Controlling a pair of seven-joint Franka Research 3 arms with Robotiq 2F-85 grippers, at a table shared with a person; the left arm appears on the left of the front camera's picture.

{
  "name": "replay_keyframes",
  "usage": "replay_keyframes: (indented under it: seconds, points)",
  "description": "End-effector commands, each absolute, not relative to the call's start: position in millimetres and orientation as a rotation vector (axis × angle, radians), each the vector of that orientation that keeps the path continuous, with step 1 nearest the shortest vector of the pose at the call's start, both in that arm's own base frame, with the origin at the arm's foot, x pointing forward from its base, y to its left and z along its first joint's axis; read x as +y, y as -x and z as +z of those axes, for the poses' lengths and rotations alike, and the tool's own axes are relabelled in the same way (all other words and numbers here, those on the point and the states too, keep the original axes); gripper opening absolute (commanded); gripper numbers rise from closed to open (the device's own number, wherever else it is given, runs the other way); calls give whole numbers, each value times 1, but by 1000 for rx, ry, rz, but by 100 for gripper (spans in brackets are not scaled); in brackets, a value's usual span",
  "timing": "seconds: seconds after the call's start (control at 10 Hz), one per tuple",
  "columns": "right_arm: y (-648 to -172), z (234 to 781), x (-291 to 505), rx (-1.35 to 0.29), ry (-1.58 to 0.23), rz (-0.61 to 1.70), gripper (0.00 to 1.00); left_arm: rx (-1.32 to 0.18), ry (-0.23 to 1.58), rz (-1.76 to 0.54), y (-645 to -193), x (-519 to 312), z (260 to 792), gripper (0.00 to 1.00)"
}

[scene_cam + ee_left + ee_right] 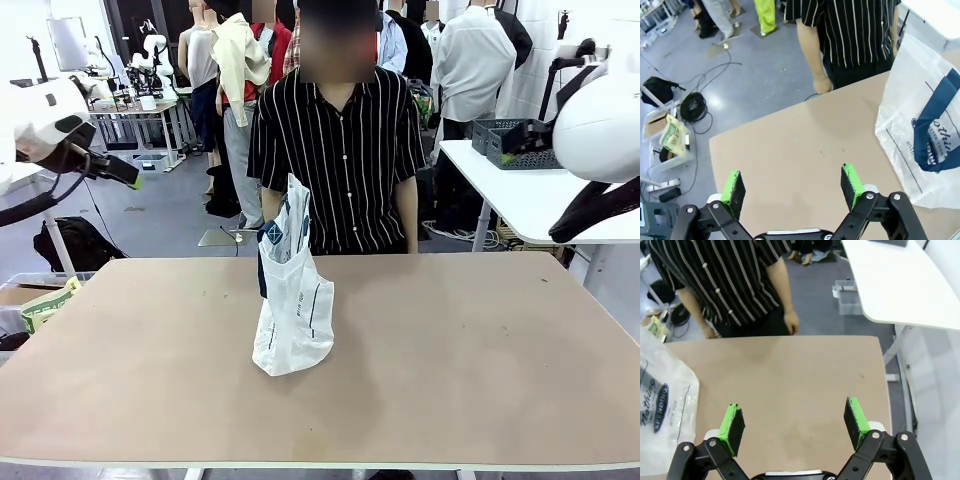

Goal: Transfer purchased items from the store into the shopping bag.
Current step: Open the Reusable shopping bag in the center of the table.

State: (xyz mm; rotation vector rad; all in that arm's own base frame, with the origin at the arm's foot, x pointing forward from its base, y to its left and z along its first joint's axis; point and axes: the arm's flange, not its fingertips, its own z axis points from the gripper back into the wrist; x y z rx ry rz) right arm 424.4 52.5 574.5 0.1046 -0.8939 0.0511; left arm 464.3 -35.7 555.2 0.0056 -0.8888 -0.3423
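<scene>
The shopping bag [292, 310] stands upright on the bench [470, 350], a little left of the middle, with its white top pointing up. A person [338, 150] in a striped shirt stands just behind the far edge, arms hanging down. The left fingers [733, 187] are wide apart above the bare bench and hold nothing. The bag is near them, on the right in the left wrist view. The right fingers [731, 422] are also wide apart and empty, farther from the bag.
</scene>
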Motion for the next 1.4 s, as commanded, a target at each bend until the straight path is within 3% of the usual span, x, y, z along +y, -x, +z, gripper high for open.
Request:
replay_keyframes:
  seconds: [0.0, 0.4, 0.5, 0.6, 0.8, 1.3]
  points:
    - [-440, 590, 112, -849, -120, 127, 100, -885, 43, -379, -495, -70, 569, 100]
    - [-456, 603, 213, -660, -219, 136, 100, -857, 223, -533, -557, -166, 595, 100]
    - [-458, 599, 220, -662, -167, 98, 100, -871, 148, -448, -563, -170, 595, 100]
    - [-443, 598, 207, -724, -180, 166, 100, -866, 163, -503, -533, -173, 590, 100]
    - [-443, 598, 207, -724, -180, 166, 100, -872, 174, -501, -550, -188, 592, 100]
    - [-422, 575, 300, -549, -288, 278, 100, -661, 225, -608, -600, -260, 566, 100]
